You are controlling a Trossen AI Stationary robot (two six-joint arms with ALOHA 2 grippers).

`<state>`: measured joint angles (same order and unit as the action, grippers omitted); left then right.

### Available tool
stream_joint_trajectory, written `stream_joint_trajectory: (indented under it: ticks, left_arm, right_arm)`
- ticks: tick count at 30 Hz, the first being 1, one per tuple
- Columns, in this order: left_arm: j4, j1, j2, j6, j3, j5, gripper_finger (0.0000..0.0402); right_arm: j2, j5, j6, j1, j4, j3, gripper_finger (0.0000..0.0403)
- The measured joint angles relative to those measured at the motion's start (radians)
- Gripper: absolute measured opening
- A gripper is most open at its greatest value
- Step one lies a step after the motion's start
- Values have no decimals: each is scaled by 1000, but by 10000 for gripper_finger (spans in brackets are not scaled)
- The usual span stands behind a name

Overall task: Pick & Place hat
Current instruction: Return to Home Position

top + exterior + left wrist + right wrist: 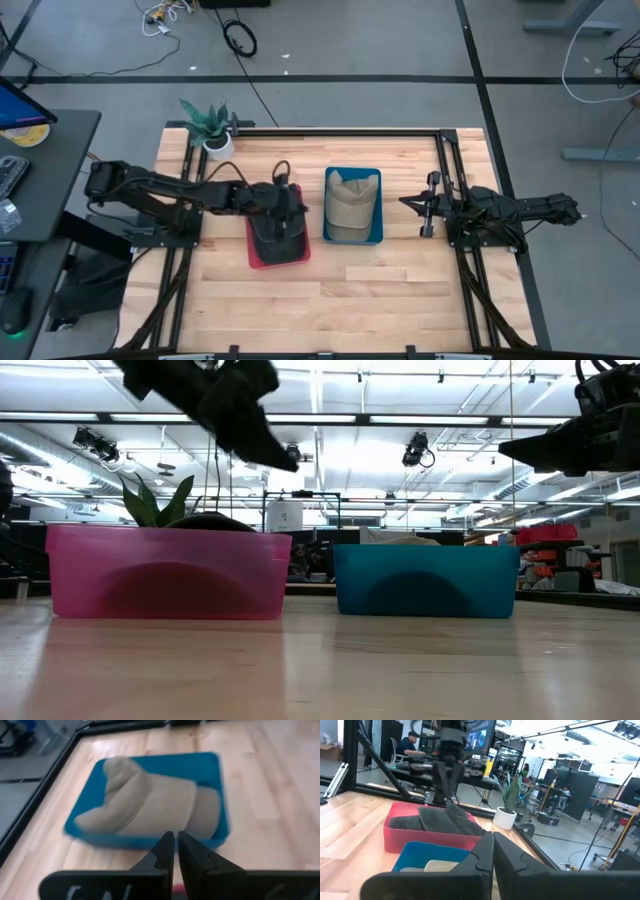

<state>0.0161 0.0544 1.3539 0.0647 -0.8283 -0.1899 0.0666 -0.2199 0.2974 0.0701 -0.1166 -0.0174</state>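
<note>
Left end effector (176, 836) — fingers together, empty — hangs above red bin (415, 839); black cap (440, 820) lies beneath it, inside. Recommend rising clear of the rim before retracting. Right end effector (493, 838), fingers together, waits beside blue bin (379, 205).

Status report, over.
Left gripper above red bin, jaws shut, empty. Right gripper off to the side, shut. Black cap in red bin. Nothing blocking.

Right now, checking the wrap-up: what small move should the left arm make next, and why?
Probably raise the left gripper and draw it back. Its fingers are shut on nothing above the red bin, the black cap lies inside, and the tan cap fills the blue bin, so placing looks done. The right gripper waits aside.
</note>
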Motion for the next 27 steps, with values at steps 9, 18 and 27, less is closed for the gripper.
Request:
stream_joint_trajectory:
  ticks: [9, 18, 27]
  left_arm:
    - [-225, -104, -144, -19, 245, 2, 28]
    - [-542, -137, -295, -37, 488, -5, 28]
    - [-715, -137, -528, -67, 717, -113, 28]
  right_arm:
    - [0, 0, 0, 0, -1, 0, 13]
    - [1, 1, 0, 0, 0, 0, 13]
    - [1, 0, 0, 0, -1, 0, 13]
